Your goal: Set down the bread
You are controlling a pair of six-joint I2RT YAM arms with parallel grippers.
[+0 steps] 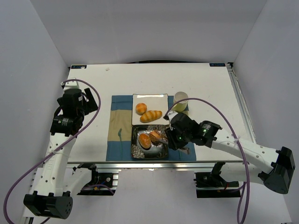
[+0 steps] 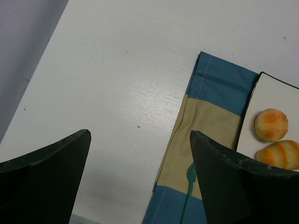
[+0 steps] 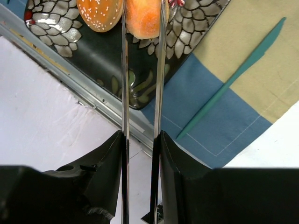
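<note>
Between right end effector (image 3: pixel 140 138) tongs (image 3: pixel 124 70), bread (image 3: pixel 142 18)

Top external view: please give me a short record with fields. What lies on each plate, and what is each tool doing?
white plate: round bun, striped loaf
dark patterned plate: seeded bun, orange bun
right tool: shut on metal tongs, blades either side of the orange bun
left tool: open, empty, over bare table
placemat: under both plates, teal utensil on it
cup: right of the white plate
</note>
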